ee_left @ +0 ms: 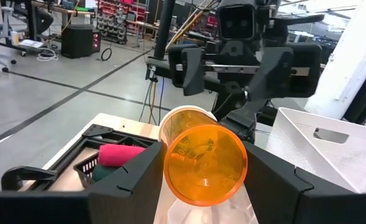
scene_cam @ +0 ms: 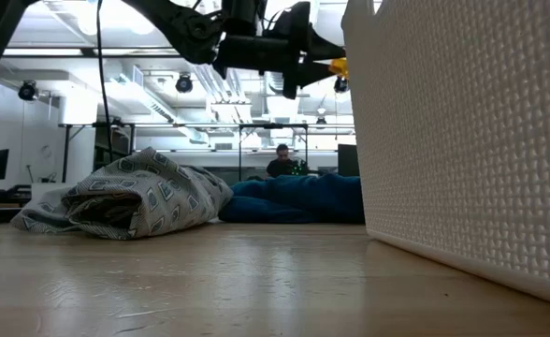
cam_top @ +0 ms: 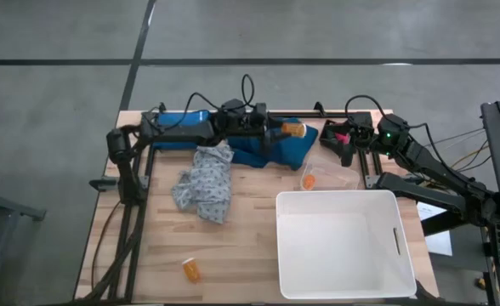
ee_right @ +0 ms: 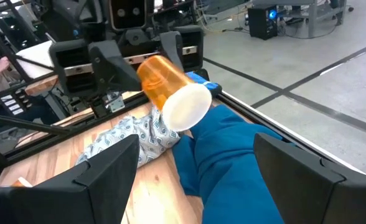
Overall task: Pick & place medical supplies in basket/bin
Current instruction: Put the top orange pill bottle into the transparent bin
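Left pincer (cam_top: 286, 130) pinches an orange pill bottle (cam_top: 293, 130) by its sides above the teal garment (cam_top: 275, 149) at the far bench edge; light, rigid, slick plastic, likely to slip; right pincer (cam_top: 345, 140) waits spread nearby.

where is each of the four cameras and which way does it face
High view: above the table, looking straight down; both arms show, left gripper holding the orange pill bottle.
Low view: at tabletop height, looking across past the white tub; an arm overhead.
Left wrist view: past its own fingers at the right arm.
Right wrist view: past its open gripper at the left arm.
Shared: both wrist views show that bottle.
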Controlling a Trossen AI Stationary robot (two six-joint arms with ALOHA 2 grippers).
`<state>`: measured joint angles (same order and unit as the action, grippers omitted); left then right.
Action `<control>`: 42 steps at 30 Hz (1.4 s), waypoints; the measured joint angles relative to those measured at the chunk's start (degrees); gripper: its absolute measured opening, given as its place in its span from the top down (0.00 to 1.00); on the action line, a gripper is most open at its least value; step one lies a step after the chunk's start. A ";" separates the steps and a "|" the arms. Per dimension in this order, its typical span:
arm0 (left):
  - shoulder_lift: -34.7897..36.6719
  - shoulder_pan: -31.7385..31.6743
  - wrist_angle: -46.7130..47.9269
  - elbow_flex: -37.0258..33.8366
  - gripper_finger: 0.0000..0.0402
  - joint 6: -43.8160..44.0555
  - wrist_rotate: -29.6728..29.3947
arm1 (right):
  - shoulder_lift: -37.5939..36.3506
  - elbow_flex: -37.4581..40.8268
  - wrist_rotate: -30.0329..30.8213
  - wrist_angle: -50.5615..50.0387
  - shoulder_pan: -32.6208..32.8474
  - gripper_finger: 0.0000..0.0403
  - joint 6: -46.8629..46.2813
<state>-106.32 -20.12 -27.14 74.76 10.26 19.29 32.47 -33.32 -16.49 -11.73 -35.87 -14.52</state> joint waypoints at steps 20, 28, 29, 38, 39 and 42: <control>-12.02 5.47 -1.81 8.37 0.50 0.23 -1.64 | -0.01 0.02 0.00 0.00 -0.01 0.23 0.00; -18.99 5.58 -1.22 15.62 0.50 0.22 0.05 | 0.00 0.00 -0.02 0.00 0.01 0.23 0.00; -19.68 5.61 -1.11 16.21 0.50 0.22 0.20 | 0.00 0.02 0.00 0.00 -0.01 0.23 0.02; -24.98 5.69 0.84 19.45 0.50 0.19 0.26 | 0.00 0.01 0.00 0.00 -0.01 0.23 0.00; -25.46 5.69 0.91 19.65 0.50 0.20 0.26 | 0.00 0.02 0.00 0.00 -0.01 0.23 0.01; -25.98 5.69 1.41 19.74 0.50 0.17 0.26 | -0.02 0.02 0.00 0.00 0.01 0.23 0.00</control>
<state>-132.30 -14.44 -25.73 94.50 10.44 19.55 32.45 -33.30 -16.49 -11.73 -35.86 -14.52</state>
